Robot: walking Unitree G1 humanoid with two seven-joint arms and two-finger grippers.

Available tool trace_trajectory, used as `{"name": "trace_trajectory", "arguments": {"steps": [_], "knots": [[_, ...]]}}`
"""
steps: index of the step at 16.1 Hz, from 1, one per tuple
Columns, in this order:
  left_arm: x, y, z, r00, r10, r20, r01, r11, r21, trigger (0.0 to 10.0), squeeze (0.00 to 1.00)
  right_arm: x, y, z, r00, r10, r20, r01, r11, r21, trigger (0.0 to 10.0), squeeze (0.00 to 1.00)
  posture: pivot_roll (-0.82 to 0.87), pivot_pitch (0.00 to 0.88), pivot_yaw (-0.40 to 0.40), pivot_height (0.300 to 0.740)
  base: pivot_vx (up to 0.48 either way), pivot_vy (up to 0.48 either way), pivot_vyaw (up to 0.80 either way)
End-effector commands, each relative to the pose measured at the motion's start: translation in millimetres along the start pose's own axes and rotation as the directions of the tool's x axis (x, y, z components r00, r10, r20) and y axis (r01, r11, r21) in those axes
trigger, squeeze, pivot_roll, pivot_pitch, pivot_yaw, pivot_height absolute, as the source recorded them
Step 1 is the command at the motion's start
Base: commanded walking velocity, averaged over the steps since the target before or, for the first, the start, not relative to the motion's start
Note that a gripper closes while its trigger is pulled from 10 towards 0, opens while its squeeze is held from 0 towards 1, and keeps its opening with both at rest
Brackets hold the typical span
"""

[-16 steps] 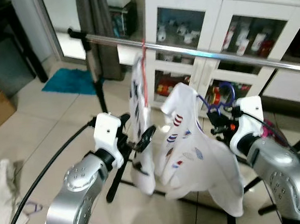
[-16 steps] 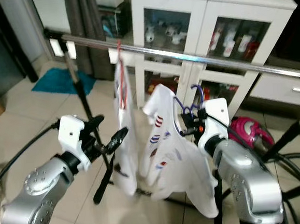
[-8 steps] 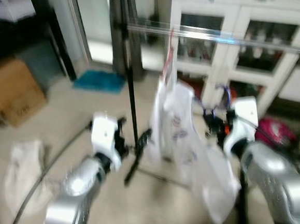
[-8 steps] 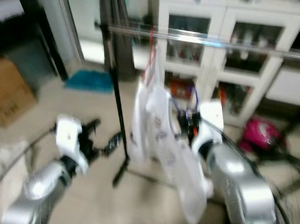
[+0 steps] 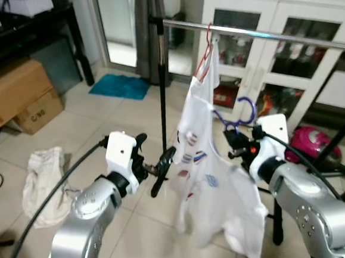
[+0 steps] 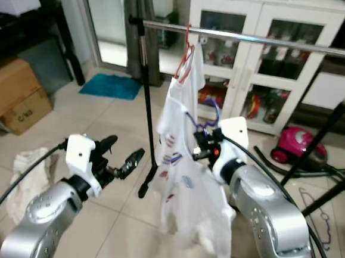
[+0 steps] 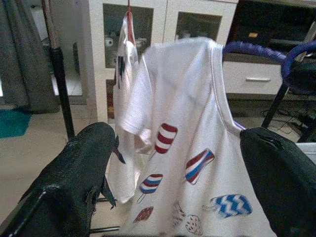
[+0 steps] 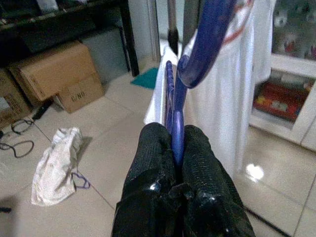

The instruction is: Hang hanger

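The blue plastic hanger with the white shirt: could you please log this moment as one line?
right gripper: shut on blue plastic hanger | white printed shirt: on hanger | chrome rail: above, hook not on | left gripper: open, beside shirt

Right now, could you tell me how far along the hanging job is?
Done: one white garment on a red hanger already hangs from the rail. In hand: the right gripper is shut on the blue hanger, which carries the printed white shirt and sits below the rail. The left gripper is open beside the shirt. Left: lifting the blue hook onto the rail and letting go.
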State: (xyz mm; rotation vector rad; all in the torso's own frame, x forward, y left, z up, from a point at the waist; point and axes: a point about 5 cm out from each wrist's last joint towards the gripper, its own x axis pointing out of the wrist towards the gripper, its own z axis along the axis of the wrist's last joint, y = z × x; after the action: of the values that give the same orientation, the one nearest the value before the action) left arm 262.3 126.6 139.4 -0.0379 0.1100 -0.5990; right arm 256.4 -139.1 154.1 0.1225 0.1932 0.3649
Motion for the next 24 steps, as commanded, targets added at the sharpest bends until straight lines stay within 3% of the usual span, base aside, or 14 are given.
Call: {"name": "trace_trajectory", "arguments": {"steps": [1, 4, 5, 6, 7, 8, 12, 13, 14, 15, 24], "knots": [[12.1, 1.0, 8.9, 0.999, -0.018, 0.038, 0.018, 1.000, -0.004, 10.0, 1.00, 1.4, 7.7, 18.4, 0.994, 0.061, 0.089, -0.060, 0.998, -0.012, 0.0, 0.00, 0.07, 0.000, -0.041, 0.740, 0.000, 0.000, 0.00], [28.9, 8.7, 13.4, 1.000, 0.011, 0.013, -0.012, 0.996, 0.089, 10.0, 1.00, 7.3, 17.4, 22.0, 0.984, 0.142, 0.111, -0.144, 0.990, 0.010, 0.0, 0.00, 0.06, 0.000, -0.027, 0.740, 0.000, 0.000, 0.00], [43.6, 10.4, 18.9, 1.000, 0.012, 0.014, -0.014, 0.990, 0.137, 10.0, 1.00, 11.2, 25.5, 25.9, 0.969, 0.213, 0.123, -0.214, 0.977, -0.006, 0.0, 0.00, 0.06, 0.000, -0.028, 0.740, 0.000, 0.000, 0.00], [50.4, 8.3, 22.5, 1.000, -0.015, 0.026, 0.011, 0.990, 0.138, 10.0, 0.69, 12.4, 29.6, 27.5, 0.962, 0.245, 0.121, -0.243, 0.970, -0.025, 0.0, 0.00, 0.06, 0.000, -0.031, 0.740, 0.000, 0.000, 0.00], [55.2, 7.0, 23.8, 0.999, -0.027, 0.027, 0.023, 0.990, 0.138, 10.0, 0.16, 12.6, 33.1, 28.2, 0.956, 0.268, 0.119, -0.265, 0.964, -0.034, 0.0, 0.00, 0.05, 0.000, -0.030, 0.740, 0.000, 0.000, 0.00], [59.4, 6.9, 23.3, 0.999, -0.029, 0.023, 0.025, 0.990, 0.142, 10.0, 0.00, 12.2, 36.9, 29.3, 0.949, 0.292, 0.123, -0.289, 0.956, -0.039, 0.0, 0.00, 0.05, 0.000, -0.024, 0.740, 0.000, 0.000, 0.00], [69.7, 1.5, 23.8, 0.996, -0.080, 0.037, 0.074, 0.986, 0.150, 9.8, 0.00, 10.8, 40.8, 29.7, 0.938, 0.324, 0.124, -0.320, 0.946, -0.051, 0.0, 0.00, 0.05, 0.000, -0.023, 0.740, 0.000, 0.000, 0.00], [71.4, 1.2, 24.9, 0.996, -0.077, 0.041, 0.070, 0.986, 0.148, 4.8, 0.00, 10.8, 40.1, 29.9, 0.939, 0.321, 0.124, -0.317, 0.947, -0.054, 0.0, 0.00, 0.04, 0.000, -0.016, 0.740, 0.000, 0.000, 0.00], [71.9, 1.2, 25.1, 0.997, -0.070, 0.041, 0.063, 0.986, 0.152, 2.9, 0.00, 10.7, 39.2, 30.0, 0.941, 0.316, 0.124, -0.312, 0.949, -0.055, 0.0, 0.00, 0.04, 0.000, -0.016, 0.740, 0.000, 0.000, 0.00], [72.4, 1.1, 25.0, 0.997, -0.062, 0.041, 0.055, 0.986, 0.159, 0.0, 0.00, 10.6, 37.8, 30.2, 0.943, 0.308, 0.125, -0.304, 0.951, -0.055, 0.0, 0.00, 0.04, 0.000, -0.012, 0.740, 0.000, 0.000, 0.00], [68.0, 17.1, 19.8, 0.997, 0.070, 0.040, -0.076, 0.981, 0.181, 0.0, 0.00, 11.1, 33.2, 32.2, 0.946, 0.289, 0.149, -0.292, 0.956, 0.000, 0.0, 0.00, 0.05, 0.000, -0.010, 0.740, 0.000, 0.000, 0.00]]}}
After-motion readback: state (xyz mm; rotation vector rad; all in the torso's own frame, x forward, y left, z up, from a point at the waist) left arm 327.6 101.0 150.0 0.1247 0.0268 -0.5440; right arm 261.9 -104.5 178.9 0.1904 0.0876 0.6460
